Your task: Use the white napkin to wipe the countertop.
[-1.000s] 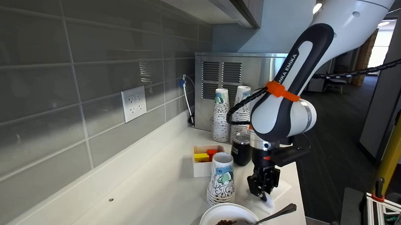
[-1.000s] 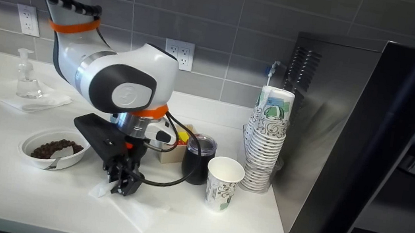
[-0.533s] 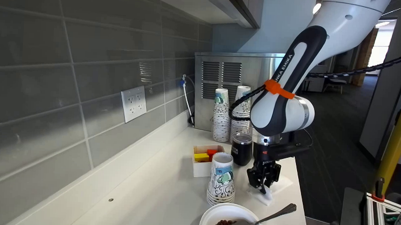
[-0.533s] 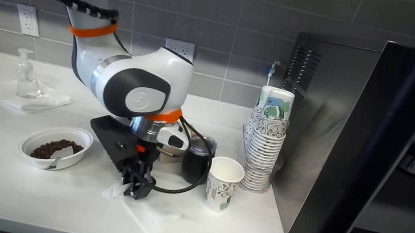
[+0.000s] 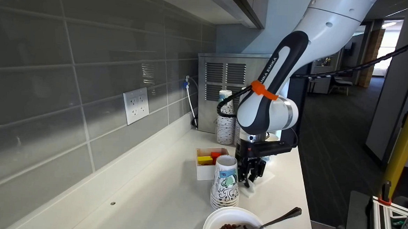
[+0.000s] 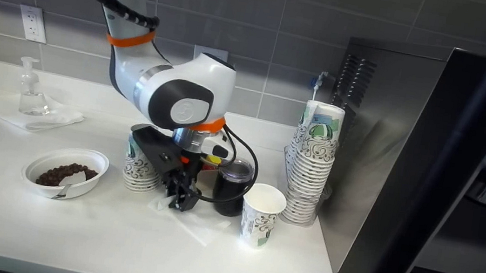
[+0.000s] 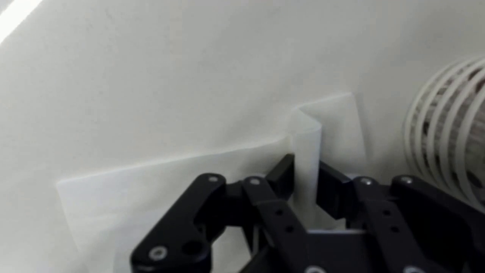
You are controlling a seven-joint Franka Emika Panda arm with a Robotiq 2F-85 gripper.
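Note:
The white napkin [image 7: 125,193] lies thin and flat on the off-white countertop [image 6: 116,246], with one part pinched up into a fold. My gripper [image 7: 306,180] is shut on that fold, a finger on each side of it. In both exterior views the gripper [image 6: 180,203] [image 5: 247,181] points down, low over the countertop [image 5: 157,196]. The napkin [image 6: 202,230] spreads out beside the fingertips toward the single paper cup. Its near end [image 5: 249,191] shows below the fingers. Part of the napkin is hidden under the gripper.
A cup stack [image 5: 225,185] stands close beside the gripper. A black tumbler [image 6: 230,196] and a paper cup [image 6: 262,214] stand on the other side. A box with blocks [image 5: 206,170] is behind. A bowl [image 6: 36,170] holds a spoon [image 5: 282,216]. A steel machine [image 6: 385,127] bounds one end.
My gripper has dragged the napkin across the countertop, toward the tiled wall and the single paper cup. The fold stays between the fingers. The cups and bowl have not moved.

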